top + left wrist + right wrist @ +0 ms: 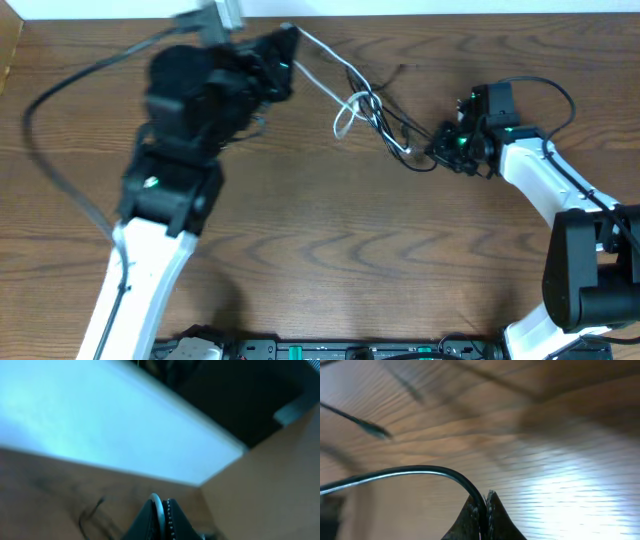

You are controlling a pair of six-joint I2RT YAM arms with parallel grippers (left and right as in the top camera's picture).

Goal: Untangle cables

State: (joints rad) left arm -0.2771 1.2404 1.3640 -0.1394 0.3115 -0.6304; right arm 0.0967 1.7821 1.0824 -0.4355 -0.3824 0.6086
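The white cable (344, 112) runs from the back edge of the table down into a loose knot with the black cable (390, 125) at centre right. My left gripper (288, 42) is shut on the white cable's far end. In the left wrist view the white cable (157, 503) shows pinched between the closed jaws of the left gripper (162, 502). My right gripper (437, 150) sits at the knot's right side, shut on the black cable. In the right wrist view the black cable (420, 471) arcs left out of the right gripper (486, 497).
The wooden table (330, 250) carries both arms. A thick dark arm wire (60, 90) loops at the far left. A pale wall (100, 420) stands just behind the table's back edge. Black equipment (330, 350) lines the front edge.
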